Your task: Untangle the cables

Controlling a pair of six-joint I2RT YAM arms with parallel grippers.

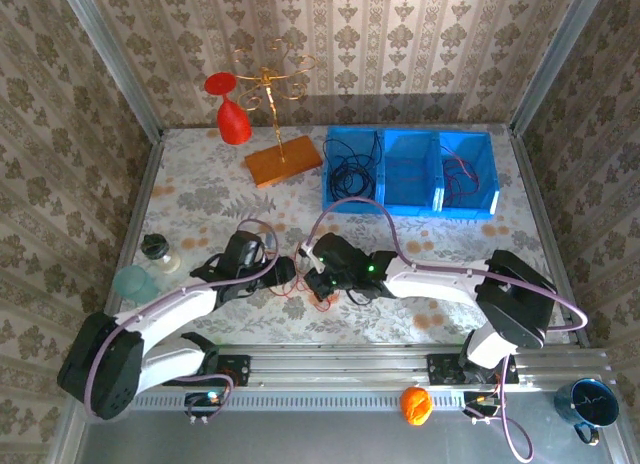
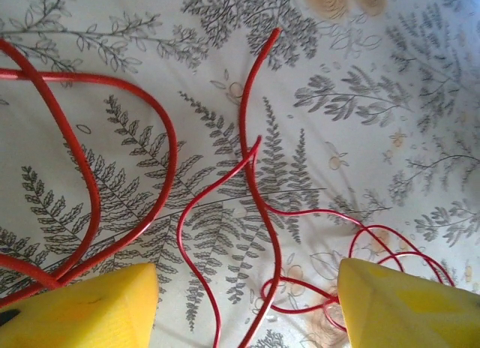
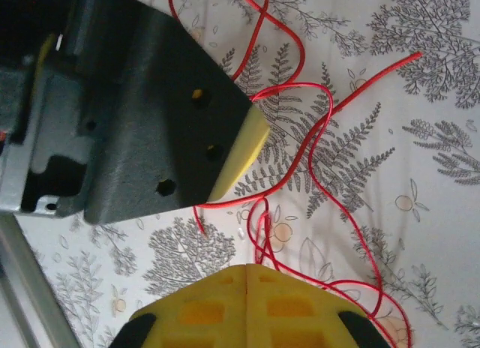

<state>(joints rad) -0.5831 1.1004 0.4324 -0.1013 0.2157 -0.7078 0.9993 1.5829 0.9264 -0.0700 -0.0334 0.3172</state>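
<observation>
Red cables [image 2: 251,175] sprawl in loose loops on the fern-print tabletop [image 1: 200,199], between the spread fingers of the left claw [image 2: 247,292]. The right claw [image 3: 247,277] is closed beside them, crowded by the left claw's black body; blue bins [image 1: 408,208] stand behind.

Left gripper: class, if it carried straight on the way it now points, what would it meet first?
The left gripper would probably touch the red cable lying between its open jaws first, then the tablecloth just beneath. Depth is unclear, but nothing else seems in the way.
</observation>
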